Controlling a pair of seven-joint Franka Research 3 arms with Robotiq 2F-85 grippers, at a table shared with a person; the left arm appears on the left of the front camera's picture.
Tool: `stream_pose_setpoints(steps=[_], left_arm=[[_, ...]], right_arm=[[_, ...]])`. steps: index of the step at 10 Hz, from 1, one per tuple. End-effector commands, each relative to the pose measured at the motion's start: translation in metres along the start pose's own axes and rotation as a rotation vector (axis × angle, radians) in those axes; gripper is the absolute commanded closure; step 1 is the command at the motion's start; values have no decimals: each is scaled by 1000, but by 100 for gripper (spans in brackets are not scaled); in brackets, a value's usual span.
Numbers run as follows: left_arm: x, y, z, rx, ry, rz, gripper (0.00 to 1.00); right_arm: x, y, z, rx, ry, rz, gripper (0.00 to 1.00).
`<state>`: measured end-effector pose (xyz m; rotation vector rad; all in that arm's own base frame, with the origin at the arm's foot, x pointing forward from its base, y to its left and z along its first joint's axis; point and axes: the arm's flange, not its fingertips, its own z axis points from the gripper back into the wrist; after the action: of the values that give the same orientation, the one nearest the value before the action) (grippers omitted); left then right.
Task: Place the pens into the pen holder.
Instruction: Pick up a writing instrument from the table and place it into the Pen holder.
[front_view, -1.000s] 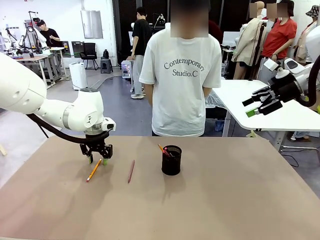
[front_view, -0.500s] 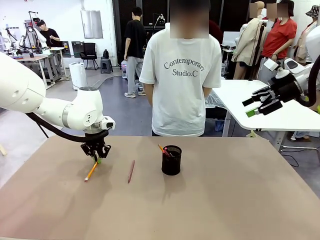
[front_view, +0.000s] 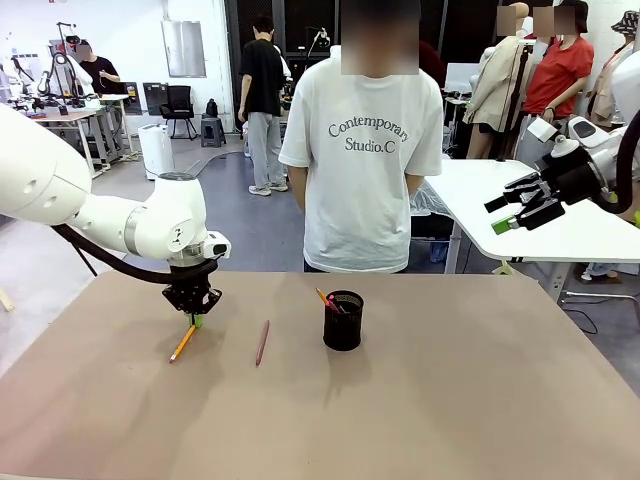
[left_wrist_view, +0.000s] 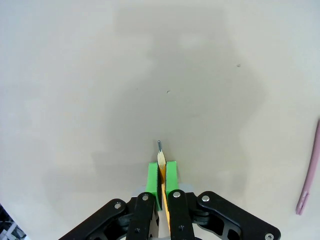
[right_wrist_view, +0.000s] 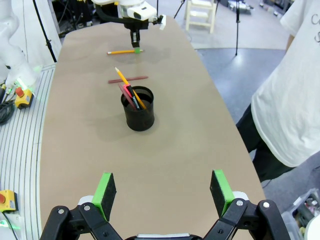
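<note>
My left gripper (front_view: 196, 319) is shut on one end of the orange-yellow pencil (front_view: 183, 344), which slants down to the table at the left. In the left wrist view the green pads (left_wrist_view: 153, 179) pinch the pencil (left_wrist_view: 161, 159), its tip sticking out past them. A dark reddish-brown pen (front_view: 262, 342) lies flat between the pencil and the black mesh pen holder (front_view: 343, 321). The holder (right_wrist_view: 138, 111) has a few pens (right_wrist_view: 129, 90) in it. My right gripper (front_view: 520, 208) hangs open high at the right, holding nothing, its pads (right_wrist_view: 105, 188) wide apart.
A person in a white T-shirt (front_view: 366, 150) stands at the far edge behind the holder, hands out of sight. The brown tabletop (front_view: 450, 400) is bare to the right of the holder. A white table (front_view: 560, 230) stands beyond the right side.
The left gripper's jaws closed on the pencil's upper end, and the pencil shifted slightly left. The right arm stayed still.
</note>
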<state>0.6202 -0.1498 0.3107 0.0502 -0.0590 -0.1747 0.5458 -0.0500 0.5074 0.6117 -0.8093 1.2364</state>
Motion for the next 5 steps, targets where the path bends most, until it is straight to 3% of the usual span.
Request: stream_pose_setpoints(steps=[1, 5], left_arm=[[-14, 0, 8, -59, 6, 12, 100], [-29, 15, 65, -377, -74, -169, 100]], right_arm=[[3, -2, 0, -4, 3, 3, 0], [3, -2, 0, -4, 3, 3, 0]])
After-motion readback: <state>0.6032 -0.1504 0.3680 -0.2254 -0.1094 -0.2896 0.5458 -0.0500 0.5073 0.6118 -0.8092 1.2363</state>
